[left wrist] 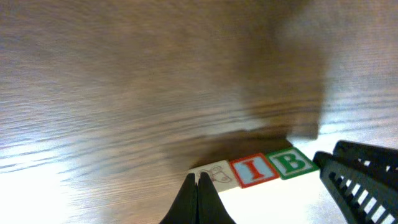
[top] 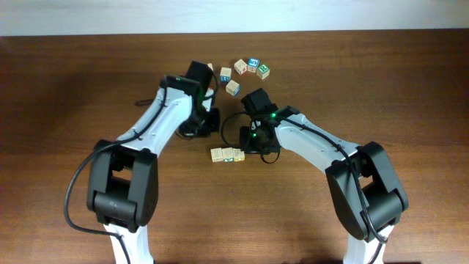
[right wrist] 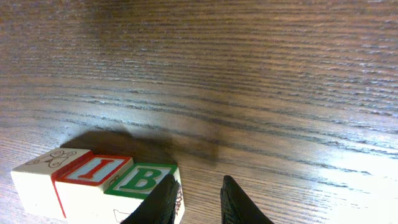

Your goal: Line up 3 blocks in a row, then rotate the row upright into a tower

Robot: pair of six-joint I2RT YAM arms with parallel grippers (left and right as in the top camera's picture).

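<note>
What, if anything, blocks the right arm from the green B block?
Probably reachable: yes. The right gripper sits just beside the green B block, jaws slightly apart and empty, nothing between. Only the red I block abutting its far side might hinder a pinch.

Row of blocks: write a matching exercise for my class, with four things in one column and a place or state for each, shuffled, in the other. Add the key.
Things
1. red I block
2. green B block
3. picture block
4. left tool

Places or states
a. end of the row beside the right tool
b. shut, holding nothing
c. middle of the row
d. end of the row farthest from the right tool

Pairs: 1-c; 2-a; 3-d; 4-b
</note>
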